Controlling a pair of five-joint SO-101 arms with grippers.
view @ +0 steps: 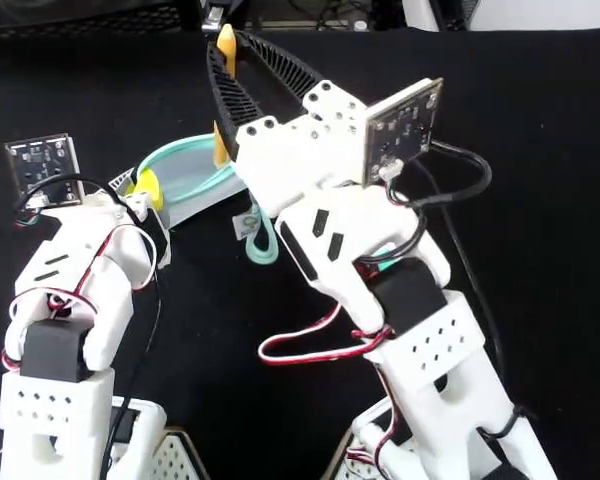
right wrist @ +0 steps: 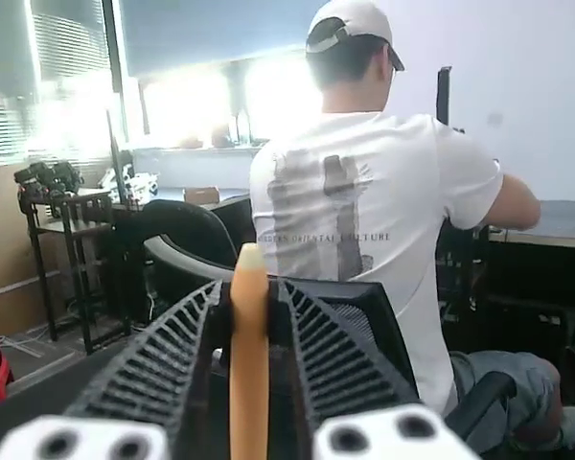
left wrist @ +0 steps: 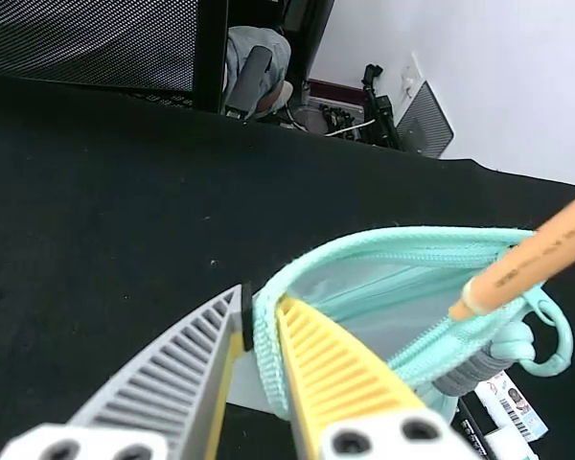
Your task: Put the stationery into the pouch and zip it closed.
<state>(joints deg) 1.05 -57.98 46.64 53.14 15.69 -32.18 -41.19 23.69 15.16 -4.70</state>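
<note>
A grey pouch [view: 185, 190] with a teal zipper rim lies open on the black table. My left gripper [view: 145, 190] is at its near-left edge, shut on the zipper rim [left wrist: 261, 359], holding the mouth of the pouch [left wrist: 383, 287] open. My right gripper [view: 223, 42] is raised above the pouch's far side, shut on an orange pencil [view: 221, 145] that hangs down with its lower end at the opening. From the left wrist, the pencil [left wrist: 532, 254] comes in slanted, its tip just over the zipper. The right wrist view has the pencil [right wrist: 249, 364] clamped between the fingers of my right gripper [right wrist: 251, 287].
A teal cord loop [view: 263, 243] and a white label tag [view: 245, 222] trail from the pouch's end toward the right arm. The black cloth [view: 540, 120] covers the table to the right and behind. Both arm bases stand at the front edge.
</note>
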